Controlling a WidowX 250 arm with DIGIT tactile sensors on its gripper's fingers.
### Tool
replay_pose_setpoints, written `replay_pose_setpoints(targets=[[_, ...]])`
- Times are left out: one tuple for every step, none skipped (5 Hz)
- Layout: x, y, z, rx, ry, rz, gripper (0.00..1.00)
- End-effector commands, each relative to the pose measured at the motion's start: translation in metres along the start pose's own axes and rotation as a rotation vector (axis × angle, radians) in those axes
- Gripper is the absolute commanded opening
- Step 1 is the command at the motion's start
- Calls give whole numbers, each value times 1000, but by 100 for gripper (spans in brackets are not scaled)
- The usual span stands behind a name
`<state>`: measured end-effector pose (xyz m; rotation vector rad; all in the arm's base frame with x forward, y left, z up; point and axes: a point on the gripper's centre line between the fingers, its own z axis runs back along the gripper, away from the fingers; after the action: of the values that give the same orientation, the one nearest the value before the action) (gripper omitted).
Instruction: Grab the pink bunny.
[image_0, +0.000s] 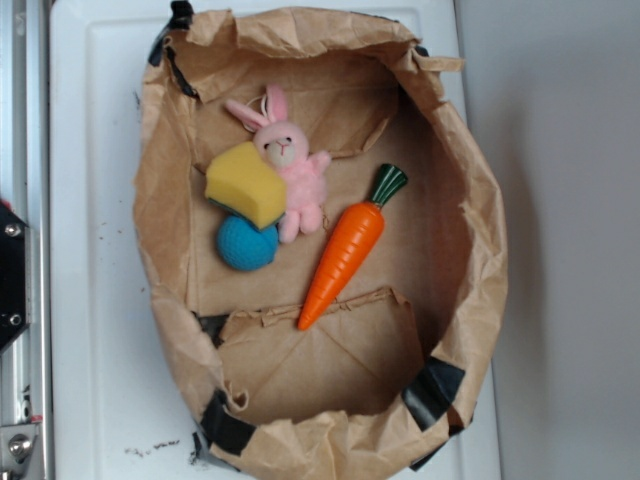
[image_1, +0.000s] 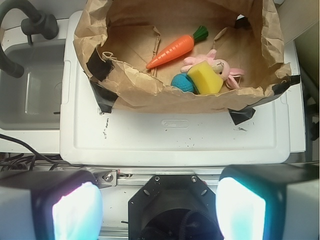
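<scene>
The pink bunny (image_0: 293, 168) lies inside a brown paper bag (image_0: 170, 190), its ears pointing to the upper left and its body partly under a yellow sponge block (image_0: 247, 184). In the wrist view the pink bunny (image_1: 226, 67) shows behind the sponge (image_1: 205, 78), near the bag's front wall. My gripper (image_1: 159, 207) is open, with nothing between its two pale pads (image_1: 77, 212). It sits well short of the bag, above the robot's base. The gripper does not appear in the exterior view.
An orange carrot (image_0: 346, 250) with a green top lies diagonally right of the bunny. A blue yarn ball (image_0: 246, 243) rests under the sponge. The bag's crumpled walls (image_1: 165, 92) stand around everything on a white lid (image_1: 175, 137). A grey sink (image_1: 30, 85) lies left in the wrist view.
</scene>
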<state>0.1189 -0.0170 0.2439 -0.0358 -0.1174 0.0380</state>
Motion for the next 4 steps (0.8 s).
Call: replay_pose_setpoints(targets=[[0,0,0,0,0,0,100],[33,-9,-10,14,-8,57,100],[81,-15,-38,25,-20,153,100],[130,11,-64,94,-43,395,100]])
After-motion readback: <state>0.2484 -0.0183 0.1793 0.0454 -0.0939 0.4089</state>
